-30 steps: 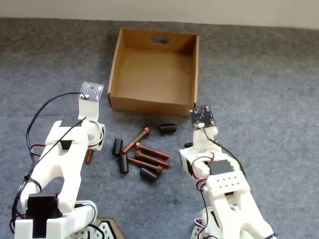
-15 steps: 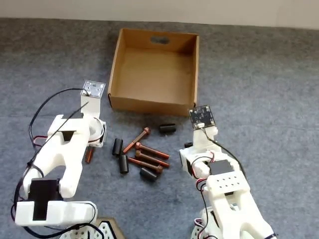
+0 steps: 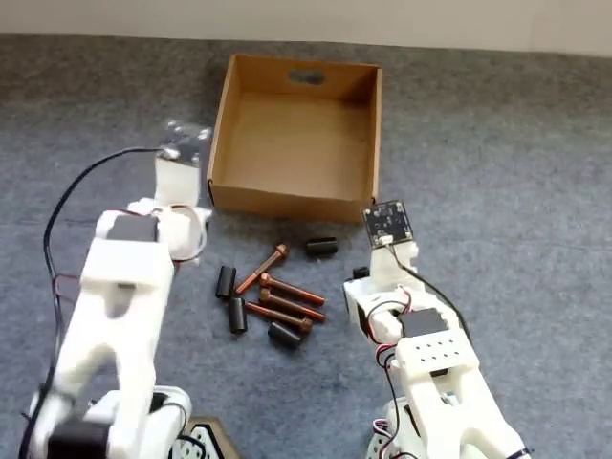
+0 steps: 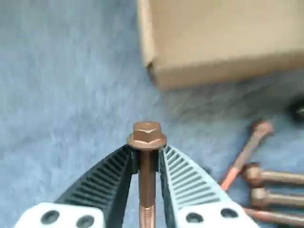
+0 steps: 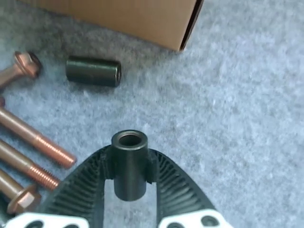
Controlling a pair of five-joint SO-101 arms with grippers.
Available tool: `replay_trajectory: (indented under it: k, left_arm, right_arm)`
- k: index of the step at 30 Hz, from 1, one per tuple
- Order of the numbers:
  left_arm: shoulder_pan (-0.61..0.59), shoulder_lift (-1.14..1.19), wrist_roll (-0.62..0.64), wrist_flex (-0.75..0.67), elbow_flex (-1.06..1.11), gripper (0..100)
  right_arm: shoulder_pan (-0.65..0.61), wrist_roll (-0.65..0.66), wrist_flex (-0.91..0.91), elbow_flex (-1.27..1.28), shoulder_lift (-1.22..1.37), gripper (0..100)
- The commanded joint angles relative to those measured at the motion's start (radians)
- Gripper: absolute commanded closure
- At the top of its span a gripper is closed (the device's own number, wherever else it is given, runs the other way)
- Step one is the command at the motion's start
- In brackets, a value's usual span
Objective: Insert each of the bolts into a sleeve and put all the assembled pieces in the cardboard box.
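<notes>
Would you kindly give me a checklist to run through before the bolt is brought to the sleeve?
1. Left pincer shut on bolt: ok.
2. Right pincer shut on sleeve: ok.
3. Sleeve's bore mouth uncovered: ok.
4. Bolt lined up with bore: not ok, the two pincers are well apart.
5. Bolt's threaded end leading: ok, it points down with the head up.
6. Cardboard box open to receive pieces: ok.
</notes>
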Motion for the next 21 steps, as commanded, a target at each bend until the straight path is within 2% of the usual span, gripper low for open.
replay_trajectory:
  k: [1, 6, 11, 14, 18, 21]
  left_arm:
    - [0.076, -0.236, 0.117, -0.043, -0.051, 99]
    - [0.081, -0.314, 0.298, -0.269, -0.048, 99]
    - [0.124, -0.286, 0.338, -0.443, 0.001, 99]
    - [0.128, -0.28, 0.339, -0.554, 0.035, 99]
    - [0.125, -0.28, 0.341, -0.678, 0.044, 99]
    - [0.139, -0.278, 0.341, -0.701, 0.045, 99]
  right_arm:
    - [0.007, -0.009, -0.03, -0.062, -0.025, 99.2]
    - [-0.044, -0.009, -0.031, -0.203, -0.025, 99.2]
    - [-0.16, -0.009, -0.07, -0.323, -0.018, 99.2]
    - [-0.2, -0.009, -0.217, -0.314, -0.015, 99.2]
    - [-0.199, -0.005, -0.503, -0.228, -0.015, 99.2]
    - [-0.199, -0.009, -0.653, -0.131, -0.024, 99.2]
